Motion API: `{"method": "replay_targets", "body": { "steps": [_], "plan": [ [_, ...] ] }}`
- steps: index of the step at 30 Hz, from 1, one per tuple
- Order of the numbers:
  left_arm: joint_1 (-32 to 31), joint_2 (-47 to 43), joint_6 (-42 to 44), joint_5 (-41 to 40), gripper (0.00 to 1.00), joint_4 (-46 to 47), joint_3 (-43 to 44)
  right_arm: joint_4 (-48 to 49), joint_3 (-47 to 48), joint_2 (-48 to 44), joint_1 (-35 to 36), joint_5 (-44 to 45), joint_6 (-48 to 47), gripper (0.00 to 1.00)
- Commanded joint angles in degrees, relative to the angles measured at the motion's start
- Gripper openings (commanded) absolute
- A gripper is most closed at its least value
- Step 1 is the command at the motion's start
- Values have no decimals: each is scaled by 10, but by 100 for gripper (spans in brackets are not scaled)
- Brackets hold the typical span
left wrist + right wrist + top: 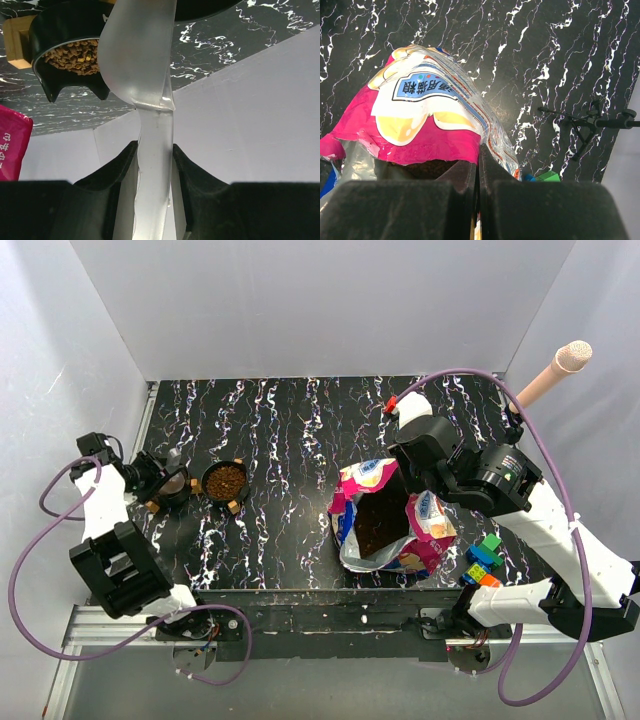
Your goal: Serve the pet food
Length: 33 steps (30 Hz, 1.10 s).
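The magenta-and-blue pet food bag point(392, 525) stands open at centre right, with brown kibble point(378, 525) showing inside. My right gripper point(415, 485) is shut on the bag's far rim; in the right wrist view the fingers point(479, 162) pinch the pink edge of the bag point(430, 115). A black bowl point(225, 481) at the left holds kibble point(70, 52). My left gripper point(152, 482) is shut on the handle of a translucent plastic scoop point(139, 55), just left of that bowl. The scoop's contents are hidden.
Colourful toy blocks point(482, 562) lie right of the bag, near the front edge; a green one shows in the right wrist view point(547, 176). The bowl sits on a wooden stand point(17, 47). A pink rod point(552, 372) leans at the back right. White walls enclose the black marbled table point(300, 430).
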Motion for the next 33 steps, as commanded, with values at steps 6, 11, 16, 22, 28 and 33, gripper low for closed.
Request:
{"method": "replay_targets", "body": {
  "steps": [6,11,16,22,28,33],
  "plan": [
    [4,11,-23,-26,0,-123,55,139,36,-46,3,64,-8,1],
    [3,18,-26,-21,0,-133,102,139,38,-45,3,61,-7,1],
    [3,21,-31,-17,0,-135,118,140,39,-47,4,61,-7,1],
    [3,23,-25,-13,0,-153,153,138,37,-54,4,60,-7,1],
    [3,21,-1,-6,0,-172,188,137,43,-53,7,57,-5,1],
    [2,14,77,-74,0,-272,278,133,41,-56,6,56,0,1]
  ]
}}
